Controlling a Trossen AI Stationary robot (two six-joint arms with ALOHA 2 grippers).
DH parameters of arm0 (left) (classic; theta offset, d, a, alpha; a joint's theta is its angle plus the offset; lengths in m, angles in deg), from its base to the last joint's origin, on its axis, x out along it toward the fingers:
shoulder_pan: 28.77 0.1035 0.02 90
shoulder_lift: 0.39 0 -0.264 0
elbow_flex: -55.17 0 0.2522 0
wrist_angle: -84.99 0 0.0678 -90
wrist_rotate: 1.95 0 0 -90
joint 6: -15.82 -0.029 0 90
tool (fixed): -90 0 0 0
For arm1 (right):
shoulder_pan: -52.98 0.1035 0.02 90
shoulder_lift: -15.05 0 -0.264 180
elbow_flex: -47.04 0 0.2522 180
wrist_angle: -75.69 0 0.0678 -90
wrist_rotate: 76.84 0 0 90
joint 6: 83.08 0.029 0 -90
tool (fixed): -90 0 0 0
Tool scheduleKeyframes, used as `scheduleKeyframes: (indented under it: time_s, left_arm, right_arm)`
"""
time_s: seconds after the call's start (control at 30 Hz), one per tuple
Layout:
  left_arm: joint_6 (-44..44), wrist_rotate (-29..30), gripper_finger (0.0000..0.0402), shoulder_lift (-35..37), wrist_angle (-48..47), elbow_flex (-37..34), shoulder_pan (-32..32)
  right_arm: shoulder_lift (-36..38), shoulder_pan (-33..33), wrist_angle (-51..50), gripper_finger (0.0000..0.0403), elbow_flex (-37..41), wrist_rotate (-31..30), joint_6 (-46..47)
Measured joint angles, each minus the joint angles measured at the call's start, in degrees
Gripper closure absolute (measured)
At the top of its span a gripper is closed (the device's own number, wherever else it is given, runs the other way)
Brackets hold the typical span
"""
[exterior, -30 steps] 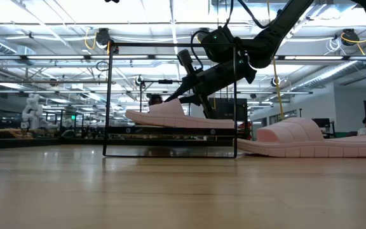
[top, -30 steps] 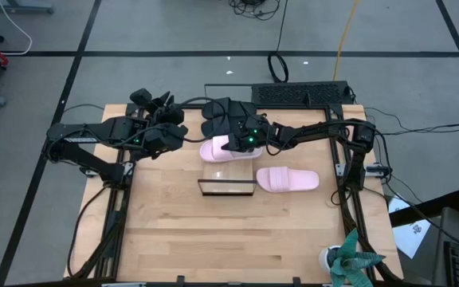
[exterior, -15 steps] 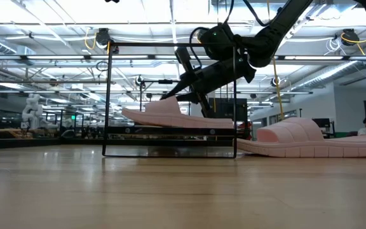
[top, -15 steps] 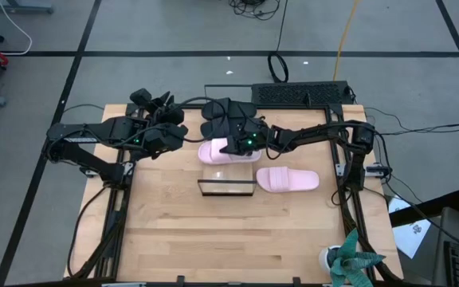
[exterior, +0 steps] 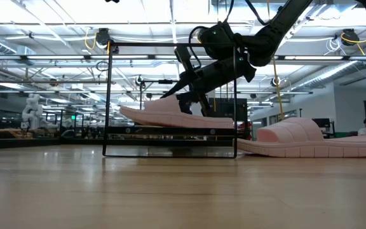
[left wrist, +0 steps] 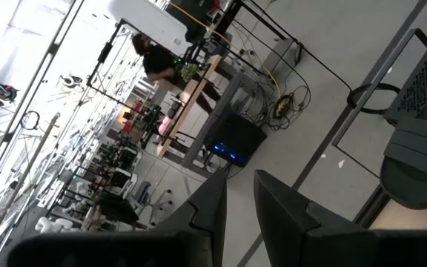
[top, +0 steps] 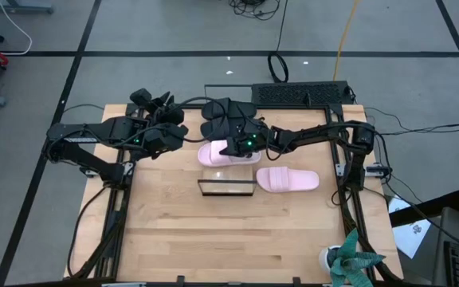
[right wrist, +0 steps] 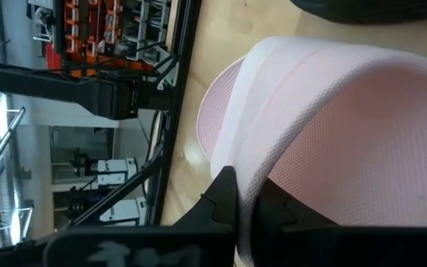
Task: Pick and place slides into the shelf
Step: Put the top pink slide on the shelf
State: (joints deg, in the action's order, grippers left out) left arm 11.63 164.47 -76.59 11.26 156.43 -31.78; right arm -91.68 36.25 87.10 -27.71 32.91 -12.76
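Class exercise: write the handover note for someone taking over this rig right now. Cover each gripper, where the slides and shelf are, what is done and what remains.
Right gripper: shut on the strap of a pale pink slide sandal, held tilted above the table, on the front part of the shelf.
Left gripper: idle at the table's back left, holding nothing.
The black-framed clear shelf sits mid-table, with slides on it.
Second pale pink slide sandal lies on the table right of the shelf.
The matte black slide pair lies on the back part of the shelf.
Done: one pink slide lifted. Left: place the two pink slides.
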Motion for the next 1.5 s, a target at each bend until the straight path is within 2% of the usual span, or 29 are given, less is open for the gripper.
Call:
scheduleKeyframes:
  time_s: [0.67, 0.97, 1.3, 1.5]
  left_arm:
    - [0.0, 0.0, 0.0323, 0.0, 0.0, 0.0, 0.0]
    - [0.0, 0.0, 0.0323, 0.0, 0.0, 0.0, 0.0]
    - [0.0, -0.1, 0.0323, 0.0, 0.0, 0.0, 0.0]
    - [0.0, -0.1, 0.0323, 0.0, 0.0, 0.0, 0.0]
  right_arm:
    - [0.1, -0.1, -0.6, 0.0393, 0.0, -4.7, -5.3]
    - [0.1, -0.3, -0.4, 0.0384, 0.0, -4.5, -7.8]
    - [0.1, -0.3, 0.4, 0.0316, 0.0, -4.4, -8.1]
    - [0.1, -0.3, 0.8, 0.0279, 0.0, -1.8, -7.7]
